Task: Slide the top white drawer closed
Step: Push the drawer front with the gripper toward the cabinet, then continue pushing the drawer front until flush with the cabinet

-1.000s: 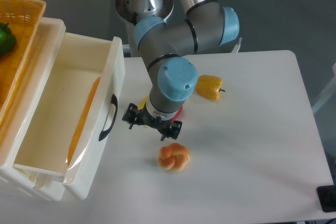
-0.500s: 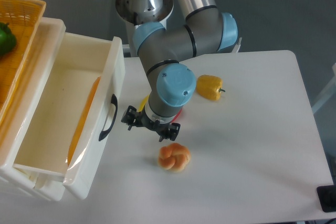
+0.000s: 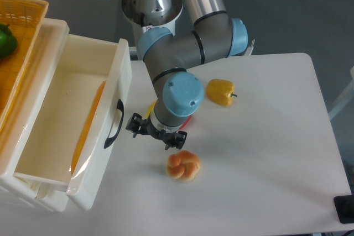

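Fixed camera, single view; the drawer is taken as landmark.

- Drawer (image 3: 66,120): glossy white, pulled well out of the cabinet, a long orange item seen inside. The front panel faces right and carries one black curved handle (image 3: 114,124).
- Gripper (image 3: 156,132): held just right of the handle and apart from it, well above the table (image 3: 265,153). The black fingers are plainly visible below the blue wrist housing and stand open. Nothing is seen held.
- Bun (image 3: 183,165): orange knotted roll, right of the drawer front, just below the gripper.
- Yellow pepper (image 3: 220,92): further right of the drawer, behind the arm.
- Wicker basket (image 3: 22,20): orange, on the cabinet top above and left of the drawer, with a green item at its left edge.

Risks, as judged:
- If contact is made on the handle bow and not the flat panel, the push may slip off.
- If the panel is pushed off-centre, the drawer may skew and jam on its runners.
- If the approach sweeps too low, the bun may be nudged.
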Available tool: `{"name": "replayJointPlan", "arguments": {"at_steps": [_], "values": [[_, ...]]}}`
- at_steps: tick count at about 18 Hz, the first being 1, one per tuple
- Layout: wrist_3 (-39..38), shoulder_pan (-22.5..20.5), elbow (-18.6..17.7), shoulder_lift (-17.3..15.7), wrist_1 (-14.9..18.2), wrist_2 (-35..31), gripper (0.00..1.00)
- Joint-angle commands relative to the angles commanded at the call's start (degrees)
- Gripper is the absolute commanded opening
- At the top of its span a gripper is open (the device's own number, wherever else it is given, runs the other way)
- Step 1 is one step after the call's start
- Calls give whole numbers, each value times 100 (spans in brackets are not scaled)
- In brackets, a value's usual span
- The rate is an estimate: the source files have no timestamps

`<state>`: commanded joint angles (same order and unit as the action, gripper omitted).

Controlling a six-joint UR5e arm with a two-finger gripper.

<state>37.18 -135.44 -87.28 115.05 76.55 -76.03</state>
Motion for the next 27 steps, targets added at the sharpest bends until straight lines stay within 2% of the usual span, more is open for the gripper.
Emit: {"name": "replayJointPlan", "arguments": {"at_steps": [27], "values": [[-9,263,-9,-158,88,62,100]]}}
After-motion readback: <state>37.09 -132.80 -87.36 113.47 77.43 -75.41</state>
